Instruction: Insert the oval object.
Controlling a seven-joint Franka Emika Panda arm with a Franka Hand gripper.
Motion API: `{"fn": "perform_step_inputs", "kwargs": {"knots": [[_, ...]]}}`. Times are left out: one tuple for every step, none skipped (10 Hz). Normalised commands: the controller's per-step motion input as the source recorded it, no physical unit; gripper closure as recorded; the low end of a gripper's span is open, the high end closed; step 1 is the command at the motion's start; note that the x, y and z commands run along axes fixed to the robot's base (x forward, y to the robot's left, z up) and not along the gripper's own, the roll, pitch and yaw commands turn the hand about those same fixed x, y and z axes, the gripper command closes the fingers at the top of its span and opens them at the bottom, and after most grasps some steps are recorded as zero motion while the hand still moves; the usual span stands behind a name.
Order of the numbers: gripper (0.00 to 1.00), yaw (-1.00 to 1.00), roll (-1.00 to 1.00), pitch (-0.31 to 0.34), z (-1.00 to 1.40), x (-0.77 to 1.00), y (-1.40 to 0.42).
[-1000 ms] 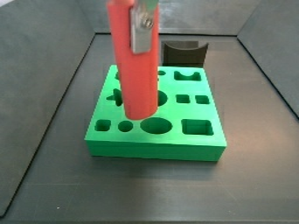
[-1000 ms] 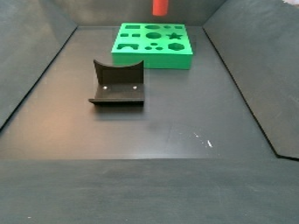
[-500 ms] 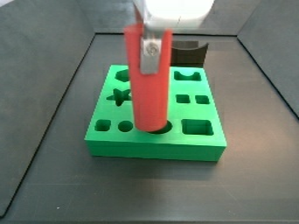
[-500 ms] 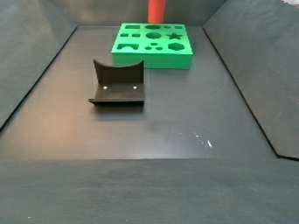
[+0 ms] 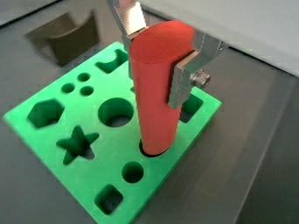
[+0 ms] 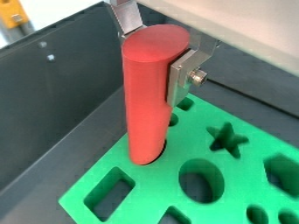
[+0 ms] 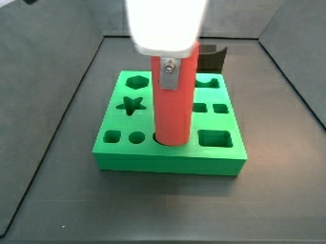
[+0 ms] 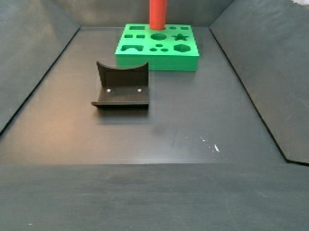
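Note:
The oval object, a long smooth red peg (image 7: 173,105), stands upright in my gripper (image 7: 167,69), which is shut on its upper part. In both wrist views the silver fingers (image 5: 184,79) (image 6: 184,79) clamp the peg (image 5: 158,96) (image 6: 149,96) from two sides. The peg's lower end meets the green block (image 7: 223,164) at a hole in its near row, between a small round hole and a rectangular hole, and seems just inside the opening. In a side view the peg (image 8: 157,11) rises above the block (image 8: 182,56) at the far end of the floor; the gripper is out of that frame.
The dark fixture (image 8: 121,87) stands on the floor apart from the block; it also shows behind the block (image 7: 211,52) and in a wrist view (image 5: 65,39). Dark walls enclose the floor (image 8: 157,135). The block has star, hexagon, round and square holes.
The peg has moved from above the block's left side to the near-row hole and dropped until its lower end reaches the block. The gripper stays shut on it.

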Motion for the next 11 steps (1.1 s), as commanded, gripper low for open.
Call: {"fn": "perform_step_inputs", "kwargs": {"knots": [[1.0, -0.29, 0.09, 0.0, -0.09, 0.12, 0.0], [1.0, 0.0, 0.1, -0.007, -0.18, 0.0, 0.0], [1.0, 0.0, 0.14, -0.01, -0.33, 0.0, -0.01], [1.0, 0.25, 0.14, -0.039, -0.38, 0.0, -0.05], [1.0, 0.29, 0.15, 0.0, -0.31, 0.0, -0.07], [1.0, 0.25, 0.14, 0.0, -0.25, 0.0, -0.1], [1.0, 0.21, 0.15, 0.026, -0.2, 0.0, -0.06], [1.0, 0.2, 0.19, 0.067, -0.13, 0.0, -0.05], [1.0, 0.17, 0.19, 0.091, -0.11, 0.0, -0.05], [1.0, 0.14, 0.19, 0.1, -0.05, 0.0, -0.02], [1.0, 0.12, 0.2, 0.099, -0.04, 0.0, 0.0]]}}
